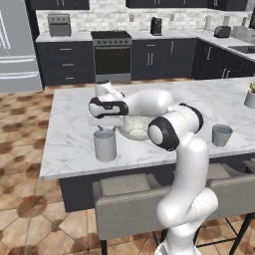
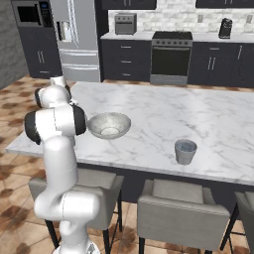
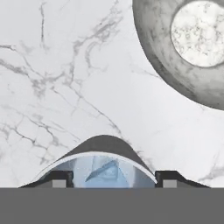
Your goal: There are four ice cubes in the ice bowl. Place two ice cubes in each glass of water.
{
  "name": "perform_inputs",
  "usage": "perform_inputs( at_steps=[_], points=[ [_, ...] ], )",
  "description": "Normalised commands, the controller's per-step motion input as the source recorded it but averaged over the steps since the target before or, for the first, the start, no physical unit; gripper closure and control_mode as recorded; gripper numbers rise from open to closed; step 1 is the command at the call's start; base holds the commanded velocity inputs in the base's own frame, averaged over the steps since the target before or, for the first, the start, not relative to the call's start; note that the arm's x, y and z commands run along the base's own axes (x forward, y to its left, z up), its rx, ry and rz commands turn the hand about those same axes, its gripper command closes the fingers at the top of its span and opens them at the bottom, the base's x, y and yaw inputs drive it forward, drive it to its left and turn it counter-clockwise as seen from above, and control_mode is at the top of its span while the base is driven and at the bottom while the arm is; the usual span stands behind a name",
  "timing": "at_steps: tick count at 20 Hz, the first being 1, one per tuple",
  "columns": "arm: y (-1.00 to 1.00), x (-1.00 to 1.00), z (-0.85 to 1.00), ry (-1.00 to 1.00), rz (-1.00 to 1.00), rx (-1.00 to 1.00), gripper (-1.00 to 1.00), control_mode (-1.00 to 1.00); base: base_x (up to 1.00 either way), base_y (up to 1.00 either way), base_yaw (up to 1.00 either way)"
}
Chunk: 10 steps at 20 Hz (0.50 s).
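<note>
My gripper (image 1: 105, 124) hangs just above the left glass of water (image 1: 104, 145), a grey ribbed tumbler near the island's front edge. In the hand view my gripper (image 3: 113, 180) is open, its fingertips (image 3: 59, 179) wide apart over the glass (image 3: 101, 151). A pale-blue ice cube (image 3: 105, 171) lies in the bluish water below them, with nothing held between the fingers. The ice bowl (image 1: 134, 130), mottled grey and shallow, sits just right of this glass; the part of its pale floor (image 3: 199, 33) that shows is bare. The second glass of water (image 1: 221, 134) (image 2: 185, 151) stands far to the right.
The marble island (image 1: 64, 144) runs wide to the right. Grey stools (image 1: 127, 209) (image 2: 178, 208) are tucked under its near edge. A potted plant (image 1: 250, 95) stands at the far right. My own arm (image 2: 54, 124) blocks the left glass in the right base view.
</note>
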Motion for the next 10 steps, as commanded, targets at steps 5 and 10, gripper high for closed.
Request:
perform_inputs(
  at_steps=[5, 10],
  points=[
    [-0.15, 0.16, 0.15, -0.13, 0.00, 0.03, -1.00, -1.00, 0.00, 0.00, 0.00],
    [-0.70, -0.83, 0.67, -0.14, 0.00, 0.11, -1.00, -1.00, 0.00, 0.00, 0.00]
  ],
)
